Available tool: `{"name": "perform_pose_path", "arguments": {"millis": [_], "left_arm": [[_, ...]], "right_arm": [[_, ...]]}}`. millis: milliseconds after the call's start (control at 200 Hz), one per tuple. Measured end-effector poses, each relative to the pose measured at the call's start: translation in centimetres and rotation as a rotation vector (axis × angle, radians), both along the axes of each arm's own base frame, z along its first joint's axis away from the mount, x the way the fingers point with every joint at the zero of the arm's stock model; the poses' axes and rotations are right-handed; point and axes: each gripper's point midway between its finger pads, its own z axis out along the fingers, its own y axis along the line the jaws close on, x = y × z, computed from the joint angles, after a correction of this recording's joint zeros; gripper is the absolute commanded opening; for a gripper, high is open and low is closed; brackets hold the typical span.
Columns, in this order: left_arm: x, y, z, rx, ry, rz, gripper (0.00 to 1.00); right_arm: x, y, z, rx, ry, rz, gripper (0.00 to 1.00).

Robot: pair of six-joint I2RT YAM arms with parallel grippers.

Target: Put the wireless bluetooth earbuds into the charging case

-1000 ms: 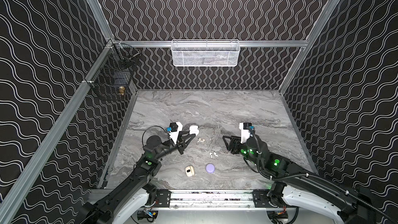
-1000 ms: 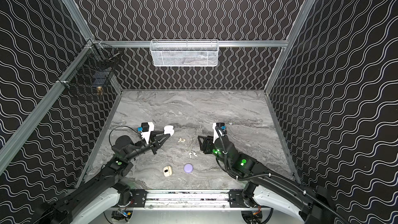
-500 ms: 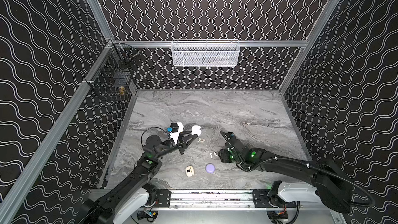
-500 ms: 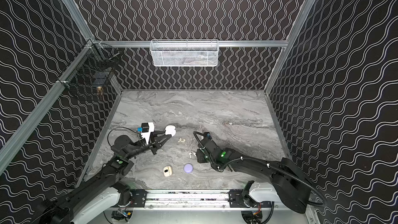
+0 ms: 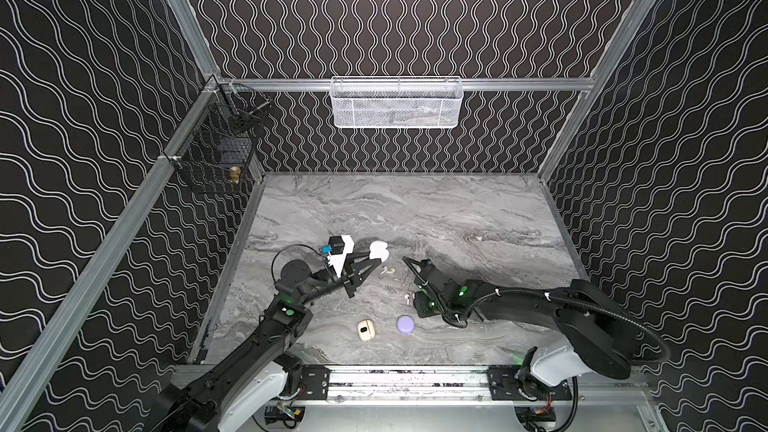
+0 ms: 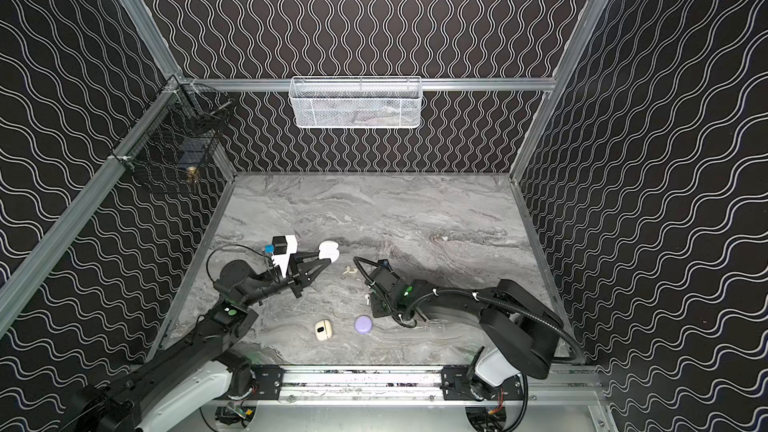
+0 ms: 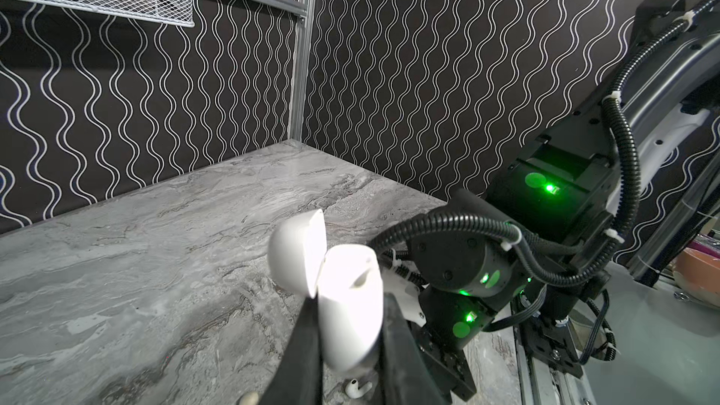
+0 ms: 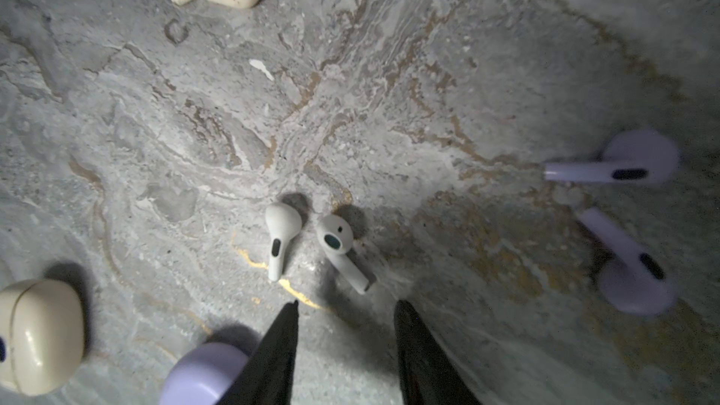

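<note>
Counter [image 5: 457,218]: the grey marbled slab is carrying every loose piece, and I am working over its front half.
Left gripper [image 5: 370,261]: I am holding it clenched on the white charging case [image 5: 379,250]. The case is riding lifted off the counter with its lid hinged open. I cannot tell whether its wells are empty.
Right gripper [image 8: 346,301]: it is released and hovering low over the counter, jaws standing apart with nothing between them.
Closed cases: the cream case [image 5: 364,329] and lilac case [image 5: 405,324] are sitting shut, side by side, nearer the front rail than either gripper.
Lilac earbuds [image 8: 623,165]: both are lying loose off to one side of the right gripper, apart from each other.
Cream earbuds [image 5: 388,270]: they are lying touching, between the held case and the right gripper.
White earbuds [image 8: 280,235]: the pair is lying side by side on the counter, just apart, just ahead of the right gripper's fingertips.
Long axis: both stems are pointing back toward those fingertips, one nearly straight, its neighbour slanting. The jaws would be closing across a stem, not along it.
Nearer arm: the right arm is sitting directly over the pair. The left is occupied, its case waiting off to the left past the cream earbuds.
Coming move: I am judging it as a short advance and drop onto one earbud, with a risk of nudging its close neighbour.
</note>
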Motion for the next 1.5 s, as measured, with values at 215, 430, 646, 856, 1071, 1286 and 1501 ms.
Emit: {"name": "perform_pose_path", "arguments": {"millis": [215, 430, 646, 856, 1071, 1286, 1501], "left_arm": [[0.0, 0.1, 0.1, 0.000, 0.001, 0.005, 0.00], [0.0, 0.1, 0.2, 0.000, 0.001, 0.007, 0.00], [0.0, 0.2, 0.3, -0.003, -0.005, 0.011, 0.00], [0.0, 0.2, 0.4, -0.003, -0.005, 0.015, 0.00], [0.0, 0.4, 0.6, -0.006, -0.010, 0.023, 0.00], [0.0, 0.4, 0.6, -0.006, -0.011, 0.027, 0.00], [0.0, 0.4, 0.6, -0.006, -0.010, 0.029, 0.00]], "right_arm": [[0.3, 0.7, -0.4, -0.026, -0.013, 0.011, 0.39], [-0.1, 1.1, -0.4, -0.037, -0.021, 0.027, 0.33], [-0.4, 1.0, -0.1, -0.031, -0.019, 0.024, 0.29], [-0.5, 1.1, 0.7, -0.012, -0.028, 0.023, 0.29], [-0.1, 1.0, 1.3, -0.023, -0.044, 0.010, 0.29], [0.2, 1.3, 0.4, -0.057, -0.030, 0.009, 0.27], [0.2, 1.2, -0.1, -0.075, -0.018, 0.011, 0.26]]}}
